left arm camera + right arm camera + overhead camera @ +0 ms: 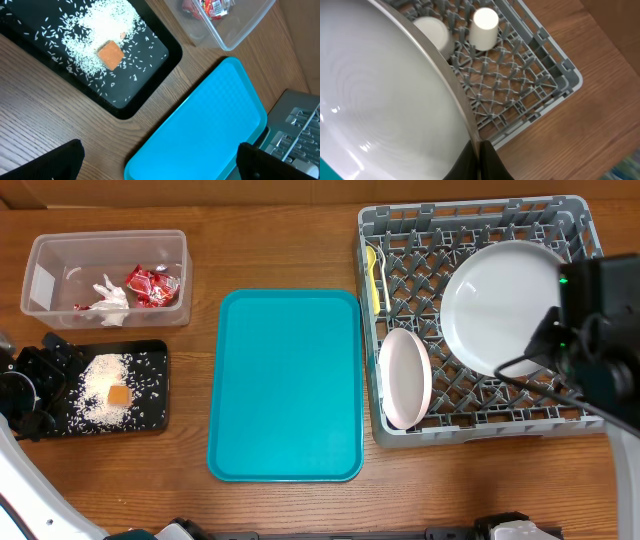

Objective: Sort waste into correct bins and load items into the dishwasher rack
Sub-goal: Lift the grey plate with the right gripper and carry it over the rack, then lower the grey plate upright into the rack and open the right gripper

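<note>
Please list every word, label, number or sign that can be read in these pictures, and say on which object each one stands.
Red wrapper in the clear tub: white print, too small and crumpled to read.
White plate in the right hand, teal tray, rack, black tray: no text visible.
So there is no readable text in any view.

Over the rack [470,432], a white plate [500,305] pinched in the right gripper [479,150] blocks the middle and right side. A white plate [405,378] stands on edge at the rack's front left. A cup [485,21] and a bowl [435,32] sit among its pegs. Left of the rack, a teal tray [285,385] lies bare, open from above.
</note>
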Controlling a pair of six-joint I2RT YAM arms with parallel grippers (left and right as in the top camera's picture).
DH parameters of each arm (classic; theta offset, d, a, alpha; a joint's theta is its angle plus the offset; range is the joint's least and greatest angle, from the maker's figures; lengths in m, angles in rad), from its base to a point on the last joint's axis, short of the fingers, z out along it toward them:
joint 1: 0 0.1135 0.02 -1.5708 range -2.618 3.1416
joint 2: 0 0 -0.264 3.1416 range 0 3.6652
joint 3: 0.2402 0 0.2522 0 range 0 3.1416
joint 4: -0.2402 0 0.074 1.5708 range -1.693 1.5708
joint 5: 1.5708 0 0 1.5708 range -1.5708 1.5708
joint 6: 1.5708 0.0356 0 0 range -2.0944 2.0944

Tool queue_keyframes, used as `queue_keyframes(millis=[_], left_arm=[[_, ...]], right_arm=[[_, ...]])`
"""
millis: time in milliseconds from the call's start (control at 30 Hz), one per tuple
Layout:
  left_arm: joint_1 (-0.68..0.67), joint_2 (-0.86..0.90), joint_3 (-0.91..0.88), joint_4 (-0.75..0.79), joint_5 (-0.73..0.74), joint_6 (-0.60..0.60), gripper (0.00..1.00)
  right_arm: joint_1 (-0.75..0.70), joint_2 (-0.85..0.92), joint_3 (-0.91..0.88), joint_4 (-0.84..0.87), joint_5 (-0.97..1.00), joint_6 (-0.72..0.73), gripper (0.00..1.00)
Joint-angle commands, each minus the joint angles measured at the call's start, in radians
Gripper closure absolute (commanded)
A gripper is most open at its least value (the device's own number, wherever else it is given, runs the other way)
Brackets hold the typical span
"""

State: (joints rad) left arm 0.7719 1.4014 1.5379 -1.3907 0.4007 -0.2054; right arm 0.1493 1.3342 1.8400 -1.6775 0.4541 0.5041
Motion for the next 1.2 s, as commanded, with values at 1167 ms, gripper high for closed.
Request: queue_keyframes(millis=[1167], left_arm=[[-0.009, -0.001, -0.006, 0.001, 0.013, 0.023, 0.00]], right_arm=[[0.023, 0.008, -0.513, 0.233, 0.214, 0.171, 0.96]])
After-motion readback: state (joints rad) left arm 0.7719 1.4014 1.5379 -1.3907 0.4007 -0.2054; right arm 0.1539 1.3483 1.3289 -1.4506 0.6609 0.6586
